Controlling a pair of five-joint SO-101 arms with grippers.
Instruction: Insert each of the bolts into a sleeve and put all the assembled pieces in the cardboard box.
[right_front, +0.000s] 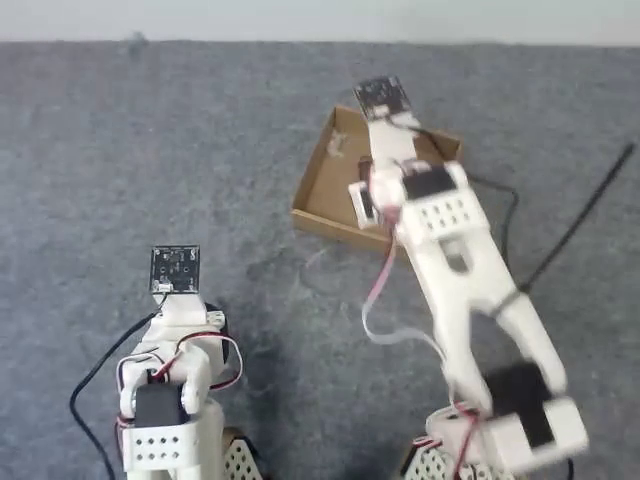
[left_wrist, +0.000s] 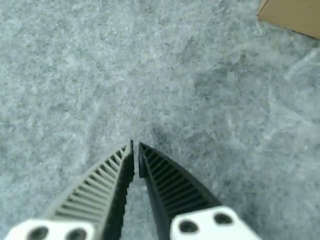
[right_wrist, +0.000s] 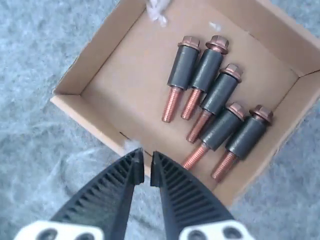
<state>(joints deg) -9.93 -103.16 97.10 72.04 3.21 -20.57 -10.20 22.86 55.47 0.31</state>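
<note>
Several copper bolts, each pushed through a dark grey sleeve, lie side by side on the floor of the cardboard box. My right gripper hangs above the box's near wall, shut with nothing between its fingers. In the high view the right arm stretches over the box at the back of the table. My left gripper is shut and empty, low over bare grey carpet, well short of the box, a corner of which is in sight. The left arm sits at the front left.
Grey carpet covers the table. A white scrap lies at the box's far edge. Thin cables loop beside the right arm, and a black cable runs off to the right.
</note>
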